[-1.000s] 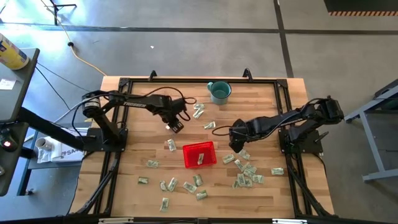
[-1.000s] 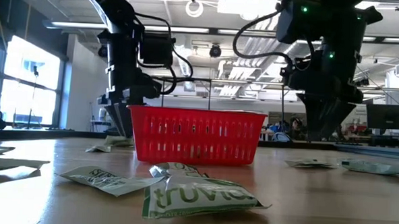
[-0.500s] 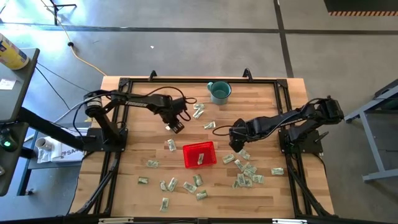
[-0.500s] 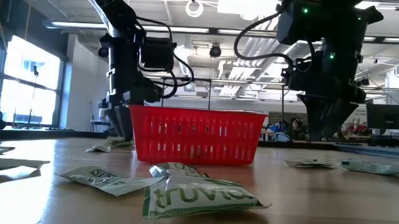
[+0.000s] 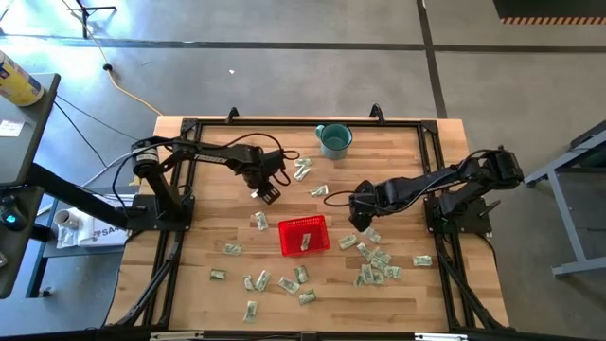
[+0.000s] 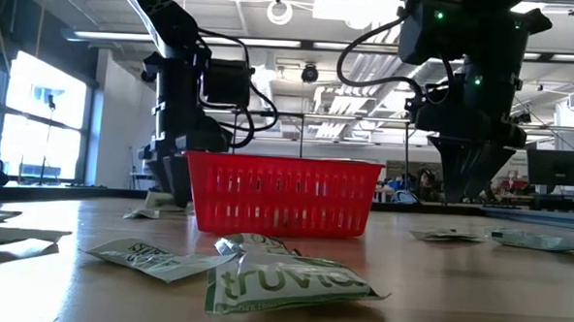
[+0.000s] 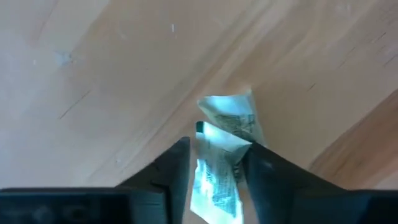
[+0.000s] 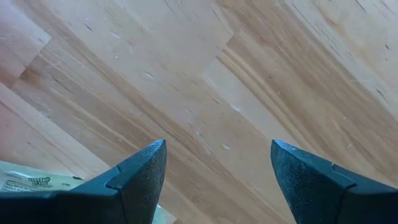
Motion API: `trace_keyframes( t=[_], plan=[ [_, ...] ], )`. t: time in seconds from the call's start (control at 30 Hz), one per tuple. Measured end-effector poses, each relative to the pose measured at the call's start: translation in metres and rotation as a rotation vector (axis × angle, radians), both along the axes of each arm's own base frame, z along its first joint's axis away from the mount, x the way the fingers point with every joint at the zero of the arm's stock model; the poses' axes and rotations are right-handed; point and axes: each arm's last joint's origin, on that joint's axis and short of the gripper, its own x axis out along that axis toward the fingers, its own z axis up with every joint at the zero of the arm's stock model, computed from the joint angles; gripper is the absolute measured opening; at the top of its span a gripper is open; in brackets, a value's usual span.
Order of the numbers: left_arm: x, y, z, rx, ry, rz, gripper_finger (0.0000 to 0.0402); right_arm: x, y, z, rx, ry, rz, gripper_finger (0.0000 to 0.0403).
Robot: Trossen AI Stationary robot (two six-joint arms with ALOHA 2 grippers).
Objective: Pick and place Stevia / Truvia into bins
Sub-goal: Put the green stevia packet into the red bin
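- Mid-desk [image 5: 208, 142], left of centre: left jaws [image 5: 267, 194] part open around a folded packet [image 7: 221, 162], above bare wood.
- Basket [image 5: 304, 236] sits near, toward the front right of those jaws; one packet lies inside it, and open wood lies between jaws and rim.
- Right jaws [image 5: 358, 222] spread wide, low over bare wood just right of the basket; a packet edge shows beside one finger.
- Loose packets [image 5: 375, 262] crowd the front right; others scatter along the front edge.
- Mug [image 5: 333, 139] stands at the back edge.
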Motion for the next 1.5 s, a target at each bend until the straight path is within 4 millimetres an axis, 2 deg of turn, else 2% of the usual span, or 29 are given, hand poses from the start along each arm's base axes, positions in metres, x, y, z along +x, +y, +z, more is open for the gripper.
trace_keyframes(
  t=[0.27,0.43,0.6,0.7,0.77,1.0,1.13,1.27,1.5],
  plan=[
    [0.0,-0.002,0.0,-0.06,-0.017,-0.001,0.0036,0.0,0.0,0.0,-0.002,-0.001,-0.003,0.0279],
    [-0.003,-0.003,0.005,-0.076,-0.015,0.016,0.0034,0.0,0.0,0.0,-0.002,-0.001,-0.004,0.0279],
    [-0.009,-0.005,0.021,-0.062,-0.05,0.029,0.0109,0.0,0.0,0.0,-0.002,-0.001,-0.004,0.0279],
    [-0.01,-0.005,0.028,-0.046,-0.071,0.042,0.0134,0.0,0.0,0.0,-0.011,-0.002,-0.005,0.0279],
    [-0.011,-0.005,0.029,-0.044,-0.071,0.042,0.0132,0.0,-0.001,0.0,-0.016,-0.004,-0.006,0.0279],
    [-0.012,-0.005,0.029,-0.037,-0.061,0.043,0.0085,0.0,-0.001,0.0,-0.017,-0.006,-0.006,0.0279],
    [-0.014,-0.006,0.029,-0.026,-0.03,0.046,0.0092,0.0,-0.001,0.0,-0.016,-0.006,-0.006,0.0279],
    [-0.017,-0.017,0.028,0.004,0.044,0.025,0.0131,0.0,0.0,0.0,-0.013,-0.006,-0.006,0.0279],
    [-0.013,-0.05,0.028,0.031,0.076,-0.014,0.0227,0.0,0.0,0.0,-0.013,-0.004,-0.001,0.0279]
  ],
)
